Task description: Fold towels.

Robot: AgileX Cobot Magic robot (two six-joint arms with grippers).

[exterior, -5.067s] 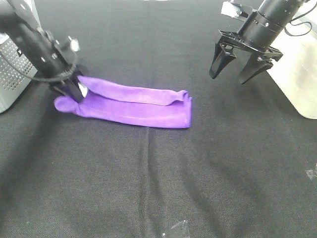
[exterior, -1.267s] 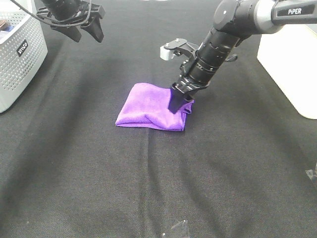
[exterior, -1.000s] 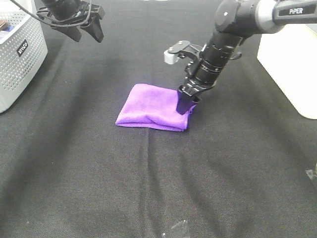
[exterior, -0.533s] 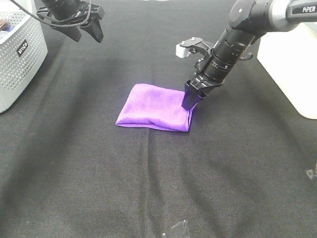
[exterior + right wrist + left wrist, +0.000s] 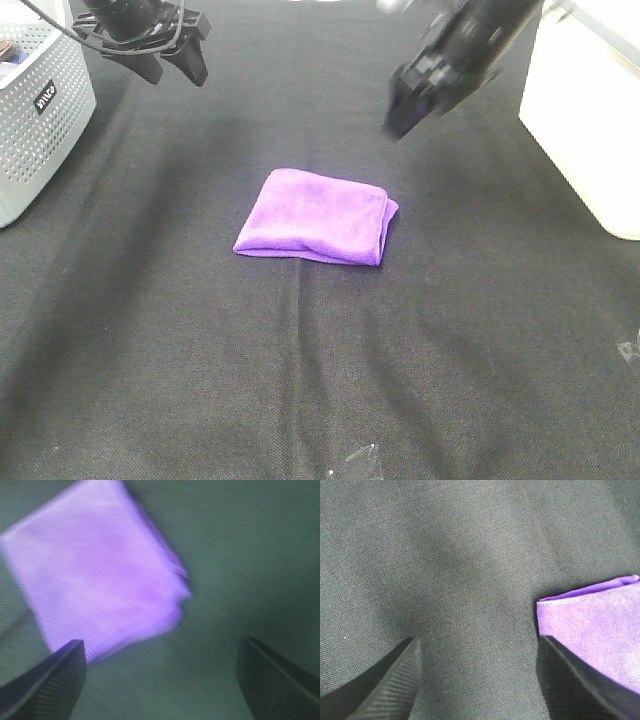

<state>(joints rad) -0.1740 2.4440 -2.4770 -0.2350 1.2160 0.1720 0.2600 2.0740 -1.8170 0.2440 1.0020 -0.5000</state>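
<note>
Purple towel lies folded into a compact rectangle on the black cloth table, free of both grippers. Right gripper is motion-blurred, raised, towel below and to one side of its jaws. Left gripper, jaws spread, towel well apart. White perforated basket just beside it.

Light is even and fairly bright in the high view, with only soft shadows on the black cloth, and the white bin at the edge looks nearly washed out. The right gripper is smeared by motion blur there. The right wrist view is blurred throughout with a greenish cast, while the left wrist view is sharp on the weave but dim toward its corners.
</note>
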